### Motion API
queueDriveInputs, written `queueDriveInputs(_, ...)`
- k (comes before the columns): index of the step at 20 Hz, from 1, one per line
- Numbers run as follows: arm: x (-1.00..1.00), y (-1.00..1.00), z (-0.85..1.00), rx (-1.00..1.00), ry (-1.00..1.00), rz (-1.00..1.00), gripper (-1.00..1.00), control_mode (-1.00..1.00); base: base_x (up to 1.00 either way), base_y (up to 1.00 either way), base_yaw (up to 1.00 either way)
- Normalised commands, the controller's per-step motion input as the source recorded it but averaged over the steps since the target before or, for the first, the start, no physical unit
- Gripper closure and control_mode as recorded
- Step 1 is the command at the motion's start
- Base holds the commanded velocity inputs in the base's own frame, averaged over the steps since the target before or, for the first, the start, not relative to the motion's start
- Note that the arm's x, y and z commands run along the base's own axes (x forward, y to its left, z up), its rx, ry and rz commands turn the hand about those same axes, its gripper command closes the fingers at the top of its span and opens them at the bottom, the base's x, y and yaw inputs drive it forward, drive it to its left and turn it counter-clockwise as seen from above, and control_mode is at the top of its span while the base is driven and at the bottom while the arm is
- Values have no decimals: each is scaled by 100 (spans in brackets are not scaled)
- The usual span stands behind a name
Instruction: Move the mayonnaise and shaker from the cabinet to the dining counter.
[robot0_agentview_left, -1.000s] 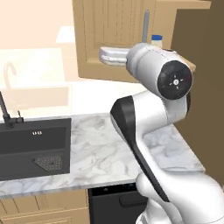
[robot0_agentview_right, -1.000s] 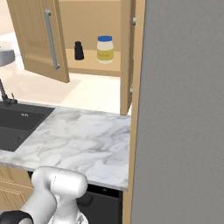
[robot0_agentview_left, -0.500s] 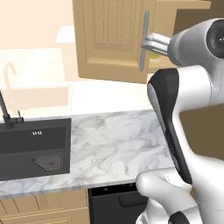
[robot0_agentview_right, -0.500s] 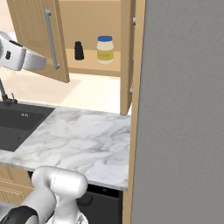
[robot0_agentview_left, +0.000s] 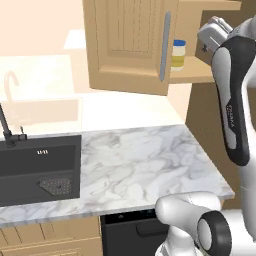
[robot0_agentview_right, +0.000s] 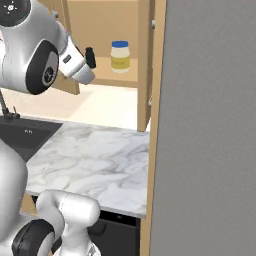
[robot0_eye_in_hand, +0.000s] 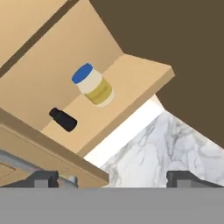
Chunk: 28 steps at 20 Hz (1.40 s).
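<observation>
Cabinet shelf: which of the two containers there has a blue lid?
The mayonnaise: a pale-yellow jar with a blue lid. The shaker beside it is all black, smaller and slimmer.

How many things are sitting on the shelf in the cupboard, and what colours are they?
Yellow jar with a blue lid: 1
Black shaker: 1
Total on the shelf: 2
</observation>
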Motion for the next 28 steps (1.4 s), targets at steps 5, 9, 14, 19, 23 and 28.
queueDriveInputs(5, 73, -14, -44, 31, 0, 0, -100, -100, 0, 0, 0)
queueDriveInputs(9, 100, 0, -46, 24, 0, 0, -100, -100, 0, 0, 0)
queueDriveInputs(14, 100, 0, -23, 19, 0, 0, -100, -100, 0, 0, 0)
queueDriveInputs(19, 88, 0, 0, 6, 0, 2, -100, -100, 0, 0, 0)
queueDriveInputs(23, 53, 20, 1, 0, 0, 9, -100, -100, 0, 0, 0)
queueDriveInputs(28, 11, 47, 5, 0, 1, 11, -100, -100, 0, 0, 0)
